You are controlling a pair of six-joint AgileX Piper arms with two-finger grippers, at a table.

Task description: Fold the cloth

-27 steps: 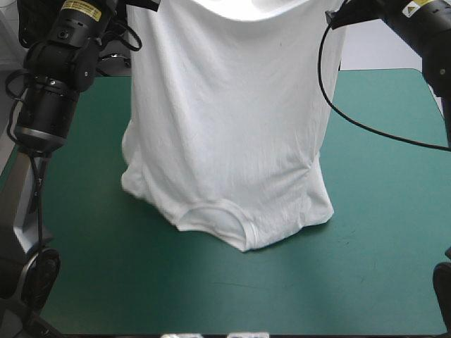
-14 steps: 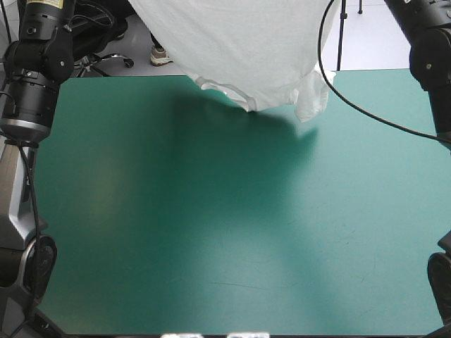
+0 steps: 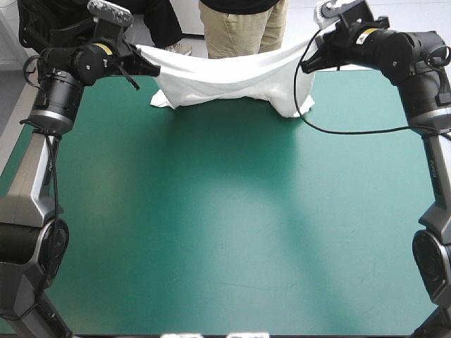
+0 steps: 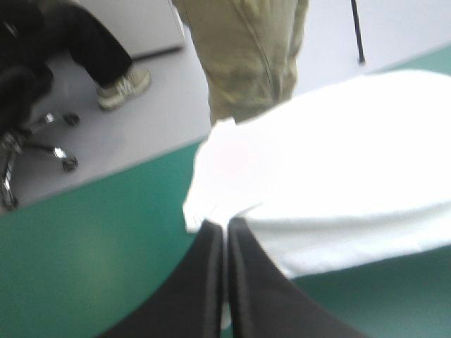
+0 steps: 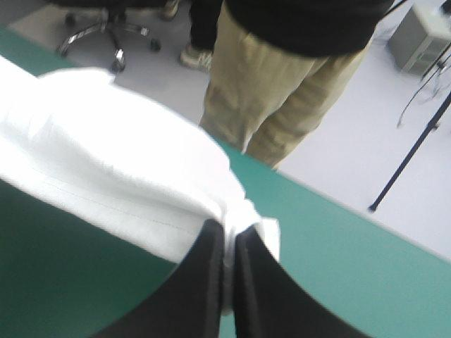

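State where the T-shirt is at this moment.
In the high view the T-shirt is stretched along the table's far edge between the left gripper and the right gripper, sagging onto the teal-green cover.

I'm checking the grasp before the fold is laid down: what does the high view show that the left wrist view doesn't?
Only the high view: the white short-sleeved T-shirt stretched between the left gripper and the right gripper near the far edge of the teal-green cover, its middle sagging toward the cover. Only the left wrist view: the left gripper's black fingers meeting in a pointed arch, the shirt's edge pinched at their tips. Both: the T-shirt, the cover and the left gripper's hold on the shirt.
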